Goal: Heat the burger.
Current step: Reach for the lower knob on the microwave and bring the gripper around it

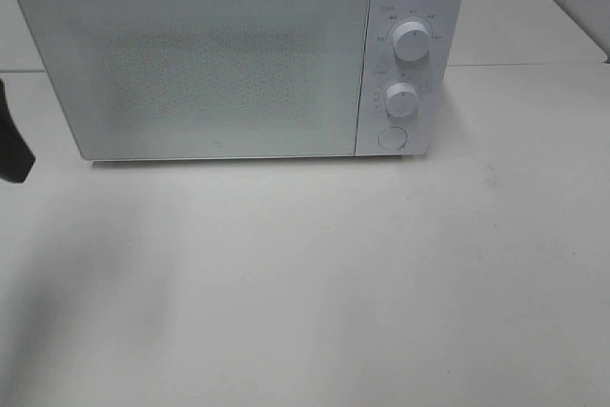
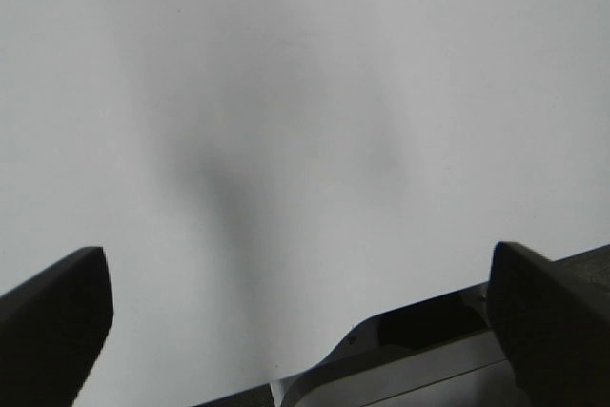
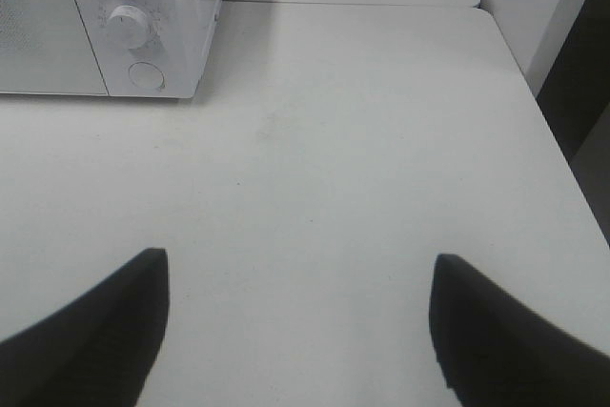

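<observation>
burger: it shows in none of the three views. The microwave's door is shut and its panel is opaque, so I cannot tell whether the burger is inside.
microwave (image 1: 191, 64): white box with squared corners, standing at the back of the table, its front facing the high camera.
door (image 1: 191, 69): wide flat panel with a fine speckled grain and a thin pale frame. It lies flush with the control strip on its right.
controls: two round white knobs, the upper knob (image 1: 411, 42) above the lower knob (image 1: 401, 100), with a round flat button (image 1: 391, 137) below them. Small grey marks ring each knob, too small to read.
table (image 1: 305, 283): matte off-white top, smooth, with faint scuffs. A broad bare stretch runs from the microwave's front to the near edge.
edges: a seam crosses behind the microwave where a second tabletop adjoins. In the right wrist view the table's right edge (image 3: 543, 121) runs slantwise, with a dark gap beyond it.
left gripper (image 2: 297, 264): dark fingers spread wide, with nothing between them. It hangs over bare table, with soft grey shadow beneath.
right gripper (image 3: 297, 269): dark tapered fingers well apart and empty, over open table, well clear of the microwave's front right corner.
dark shape (image 1: 11, 140): it juts in at the left edge of the high view, beside the microwave's left end. I cannot tell whether it touches.
</observation>
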Motion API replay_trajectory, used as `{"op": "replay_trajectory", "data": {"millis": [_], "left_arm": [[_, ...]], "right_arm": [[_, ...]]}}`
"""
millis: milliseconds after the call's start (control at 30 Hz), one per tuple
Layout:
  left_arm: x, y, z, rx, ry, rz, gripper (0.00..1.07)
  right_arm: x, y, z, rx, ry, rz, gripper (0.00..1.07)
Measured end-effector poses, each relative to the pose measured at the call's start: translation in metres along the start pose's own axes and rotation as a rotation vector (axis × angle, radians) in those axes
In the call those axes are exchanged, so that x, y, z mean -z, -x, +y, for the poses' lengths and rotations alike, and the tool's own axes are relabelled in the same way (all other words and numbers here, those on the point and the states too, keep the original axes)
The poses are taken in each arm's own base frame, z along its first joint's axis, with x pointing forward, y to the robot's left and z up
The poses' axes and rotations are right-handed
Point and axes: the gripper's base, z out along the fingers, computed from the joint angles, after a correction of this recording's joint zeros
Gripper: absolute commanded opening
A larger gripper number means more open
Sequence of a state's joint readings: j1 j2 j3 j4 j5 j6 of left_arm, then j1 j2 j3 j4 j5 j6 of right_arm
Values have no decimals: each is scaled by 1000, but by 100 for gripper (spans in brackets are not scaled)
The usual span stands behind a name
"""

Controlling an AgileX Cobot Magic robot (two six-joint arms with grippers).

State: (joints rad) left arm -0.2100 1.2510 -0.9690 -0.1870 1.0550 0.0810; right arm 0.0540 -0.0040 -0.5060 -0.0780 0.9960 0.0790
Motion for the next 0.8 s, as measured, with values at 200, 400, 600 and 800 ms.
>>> {"op": "replay_trajectory", "data": {"millis": [200,400,600,800], "left_arm": [[10,-27,13,51,20,-29,100],[24,-54,22,109,46,-69,100],[29,-82,21,120,60,-104,100],[29,-115,16,109,65,-142,100]], "right_arm": [[0,0,0,0,0,0,75],[0,0,0,0,0,0,75],[0,0,0,0,0,0,75],[0,0,0,0,0,0,75]]}}
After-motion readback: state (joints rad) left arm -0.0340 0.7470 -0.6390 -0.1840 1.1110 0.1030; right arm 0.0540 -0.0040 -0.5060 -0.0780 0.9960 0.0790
